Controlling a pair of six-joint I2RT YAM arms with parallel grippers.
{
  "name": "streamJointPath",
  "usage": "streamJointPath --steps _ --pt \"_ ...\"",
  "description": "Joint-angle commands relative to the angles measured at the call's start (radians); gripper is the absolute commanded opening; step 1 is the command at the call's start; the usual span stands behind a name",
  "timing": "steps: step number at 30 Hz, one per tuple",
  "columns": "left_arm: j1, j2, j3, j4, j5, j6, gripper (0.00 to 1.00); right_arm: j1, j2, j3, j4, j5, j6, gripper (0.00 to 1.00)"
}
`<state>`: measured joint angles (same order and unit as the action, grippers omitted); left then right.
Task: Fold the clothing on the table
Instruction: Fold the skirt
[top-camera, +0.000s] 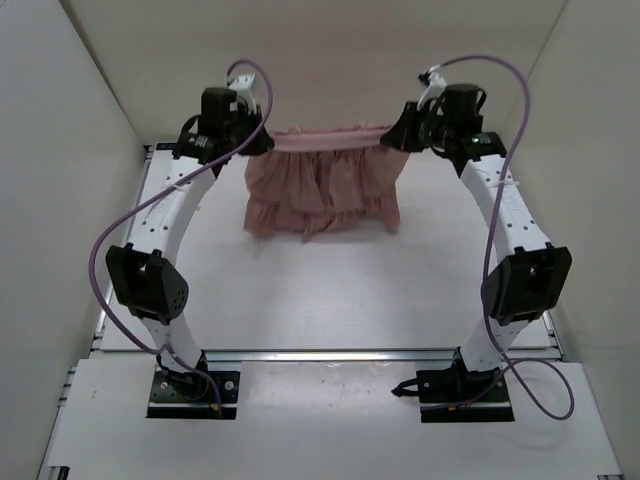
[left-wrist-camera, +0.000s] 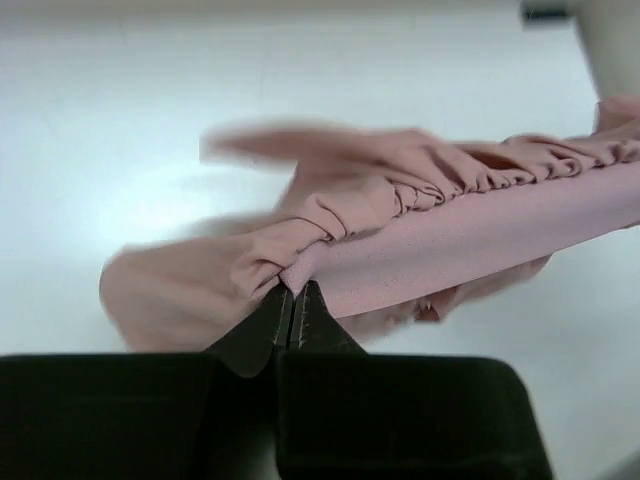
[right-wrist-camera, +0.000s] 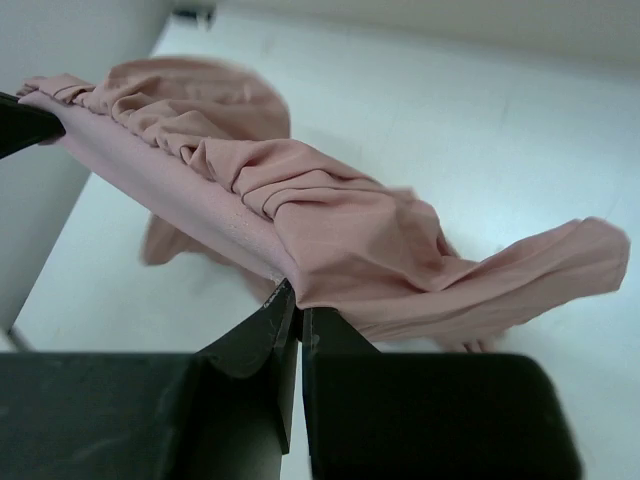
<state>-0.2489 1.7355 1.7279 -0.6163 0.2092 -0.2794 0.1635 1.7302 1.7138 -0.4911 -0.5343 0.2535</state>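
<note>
The dusty-pink clothing (top-camera: 322, 190) hangs over the far part of the table (top-camera: 330, 290), its gathered band stretched taut between both grippers. My left gripper (top-camera: 262, 140) is shut on the band's left end; in the left wrist view its black fingertips (left-wrist-camera: 292, 298) pinch the band corner of the clothing (left-wrist-camera: 470, 235). My right gripper (top-camera: 392, 135) is shut on the band's right end; the right wrist view has the gripper (right-wrist-camera: 297, 300) nipping the clothing (right-wrist-camera: 330, 230) at the band. The pleated lower part drapes down, its hem near the tabletop.
White walls (top-camera: 60, 150) close in the table on the left, right and back. A metal rail (top-camera: 330, 354) runs across the near edge between the arm bases. Purple cables (top-camera: 110, 250) loop beside each arm.
</note>
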Motion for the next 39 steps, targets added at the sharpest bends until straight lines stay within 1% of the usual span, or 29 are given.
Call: streamJointPath --steps 1,2,3,5,6,7,8,10,11,13,14,15,16,17,20,22,24,26,27,28,29,32,34,35,39 --pt "-0.039 -0.025 0.289 -0.094 -0.278 0.164 0.0 -0.03 -0.079 0.199 -0.015 0.181 -0.1 0.0" --pt "-0.043 -0.046 0.292 -0.082 -0.289 0.173 0.0 -0.016 -0.112 0.195 0.0 0.203 -0.103 0.0" --pt "-0.046 -0.059 0.256 -0.076 -0.28 0.178 0.0 0.005 -0.13 0.163 0.015 0.247 -0.124 0.0" --pt "-0.038 -0.157 0.156 -0.011 -0.264 0.171 0.0 0.014 -0.213 0.065 0.048 0.298 -0.137 0.0" --pt "-0.039 -0.218 0.053 0.03 -0.264 0.174 0.0 0.01 -0.248 -0.019 0.068 0.295 -0.125 0.0" --pt "-0.049 -0.244 -0.056 0.045 -0.274 0.177 0.0 -0.001 -0.261 -0.107 0.071 0.266 -0.097 0.0" --pt "-0.061 -0.293 -0.101 0.056 -0.277 0.18 0.0 -0.016 -0.303 -0.156 0.083 0.249 -0.088 0.0" --pt "-0.082 -0.361 -0.267 0.037 -0.265 0.164 0.0 -0.015 -0.366 -0.337 0.076 0.206 -0.057 0.0" --pt "-0.095 -0.408 -0.309 0.033 -0.252 0.146 0.0 -0.004 -0.417 -0.388 0.06 0.229 -0.054 0.0" --pt "-0.133 -0.494 -0.497 0.018 -0.231 0.105 0.0 0.077 -0.489 -0.559 0.022 0.276 -0.028 0.0" --pt "-0.147 -0.555 -0.545 0.018 -0.216 0.068 0.0 0.088 -0.541 -0.606 -0.003 0.269 -0.016 0.0" --pt "-0.153 -0.608 -0.632 0.007 -0.185 0.054 0.0 0.117 -0.584 -0.696 -0.016 0.26 0.019 0.0" --pt "-0.161 -0.657 -0.715 -0.012 -0.162 -0.001 0.0 0.132 -0.627 -0.797 -0.027 0.241 0.054 0.0" --pt "-0.165 -0.674 -0.773 -0.02 -0.15 -0.007 0.0 0.146 -0.645 -0.872 -0.03 0.203 0.091 0.0" --pt "-0.17 -0.753 -0.884 -0.105 -0.105 -0.052 0.0 0.188 -0.73 -1.003 -0.063 0.152 0.176 0.0" --pt "-0.162 -0.803 -0.915 -0.183 -0.077 -0.075 0.0 0.206 -0.761 -1.023 -0.093 0.155 0.191 0.0" --pt "-0.144 -0.838 -0.953 -0.212 -0.056 -0.075 0.0 0.202 -0.765 -1.03 -0.096 0.142 0.184 0.0" --pt "-0.116 -0.843 -0.978 -0.221 -0.027 -0.09 0.0 0.124 -0.738 -1.028 -0.072 0.088 0.159 0.0" --pt "-0.093 -0.832 -0.991 -0.22 -0.008 -0.086 0.0 0.114 -0.706 -1.025 -0.061 0.05 0.144 0.0" --pt "-0.067 -0.814 -0.996 -0.208 0.018 -0.083 0.0 0.096 -0.672 -1.025 -0.038 0.036 0.136 0.0" --pt "-0.07 -0.777 -0.995 -0.195 0.019 -0.073 0.0 0.096 -0.64 -1.008 -0.018 0.033 0.126 0.0" --pt "-0.063 -0.685 -0.982 -0.152 0.01 -0.086 0.0 0.123 -0.543 -0.967 0.023 0.028 0.112 0.0" --pt "-0.064 -0.634 -0.97 -0.131 -0.005 -0.096 0.0 0.131 -0.485 -0.95 0.061 0.013 0.099 0.03" --pt "-0.052 -0.613 -0.967 -0.129 -0.007 -0.098 0.0 0.127 -0.434 -0.932 0.078 -0.001 0.093 0.03" --pt "-0.013 -0.542 -0.949 -0.128 0.012 -0.106 0.0 0.117 -0.331 -0.844 0.088 -0.015 0.069 0.04"
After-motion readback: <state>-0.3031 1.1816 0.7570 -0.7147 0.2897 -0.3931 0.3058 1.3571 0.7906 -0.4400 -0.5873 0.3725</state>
